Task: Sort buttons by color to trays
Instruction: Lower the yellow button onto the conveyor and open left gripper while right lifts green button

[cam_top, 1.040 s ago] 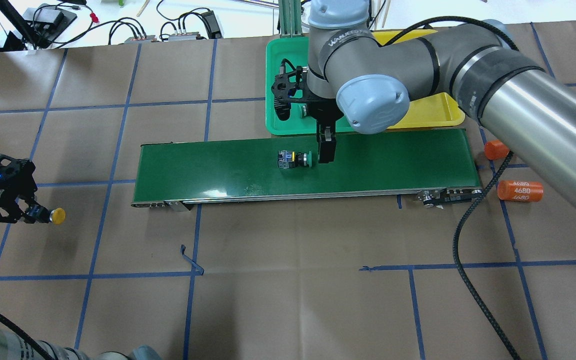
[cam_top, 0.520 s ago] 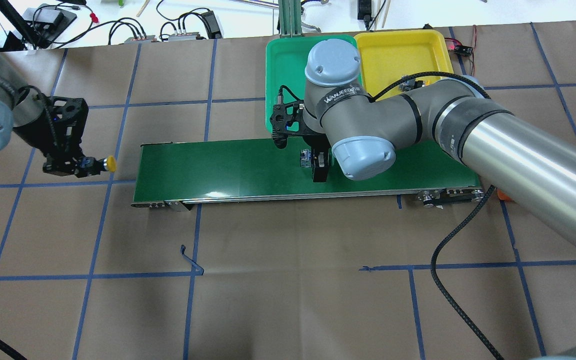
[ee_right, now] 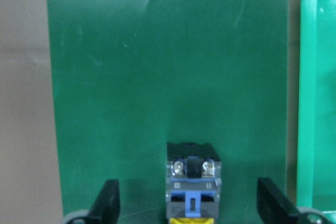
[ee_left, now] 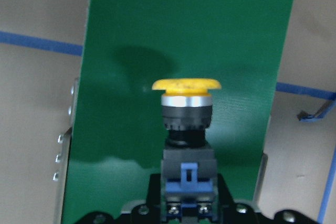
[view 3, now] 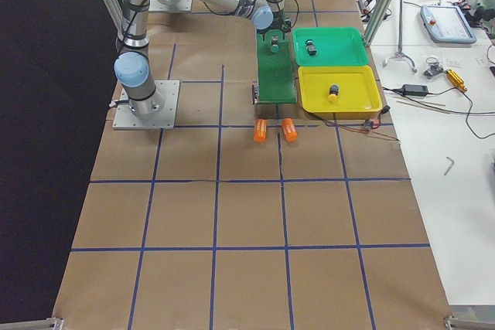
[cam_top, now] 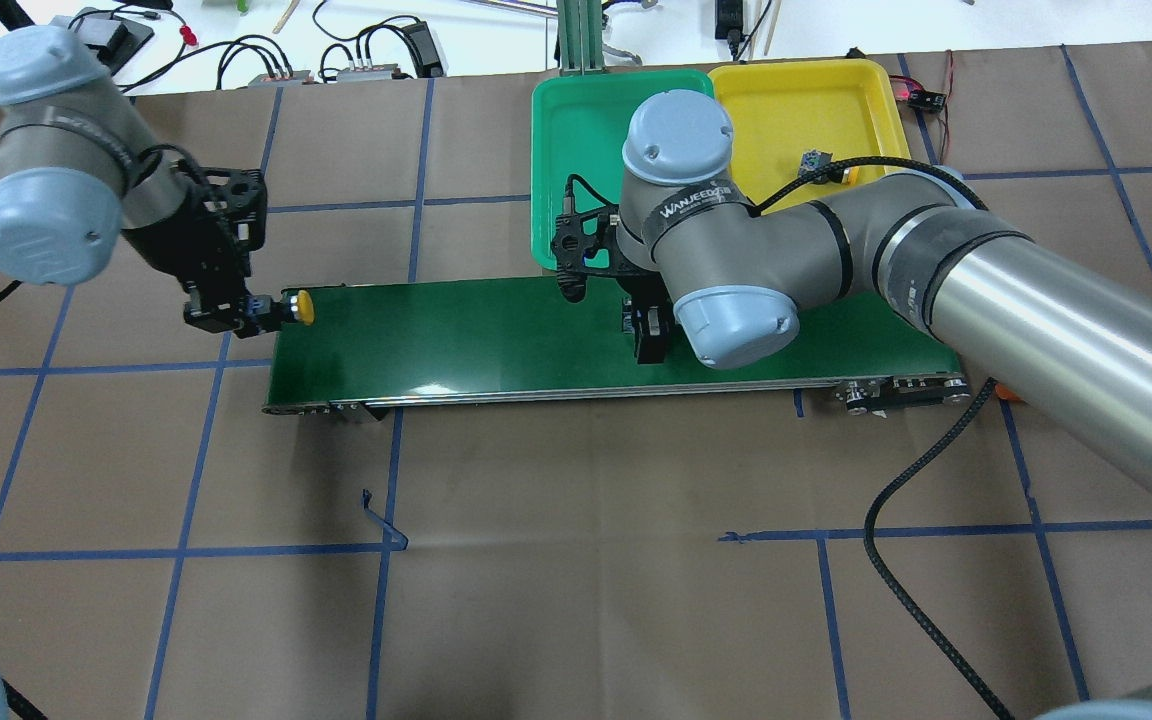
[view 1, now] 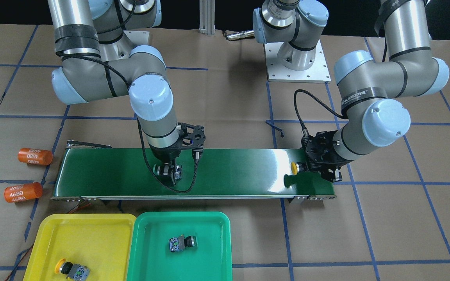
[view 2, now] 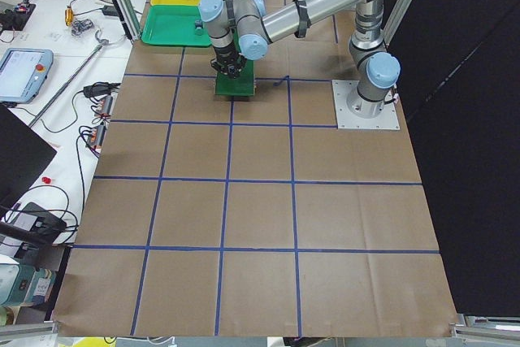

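My left gripper (cam_top: 258, 312) is shut on the body of a yellow-capped button (cam_top: 304, 307) and holds it level over the left end of the dark green conveyor belt (cam_top: 456, 335). The left wrist view shows its cap (ee_left: 186, 84) above the belt. My right gripper (cam_top: 648, 338) is low over the belt's middle and open. Its fingers (ee_right: 109, 205) stand wide on both sides of a button (ee_right: 192, 179) lying on the belt, whose cap is hidden. The green tray (view 1: 209, 234) holds one button (view 1: 182, 243). The yellow tray (view 1: 92, 238) holds a yellow button (view 1: 70, 269).
Two orange cylinders printed "4680" (view 1: 35, 156) lie on the paper beyond the belt's right end. The two trays stand side by side along the belt's far edge. The right arm's black cable (cam_top: 921, 470) trails over the table. Blue tape lines grid the brown surface.
My left arm has carried the yellow button from the table's left edge to the belt's left end. My right gripper came down around the button on the belt, which drifted slightly right.
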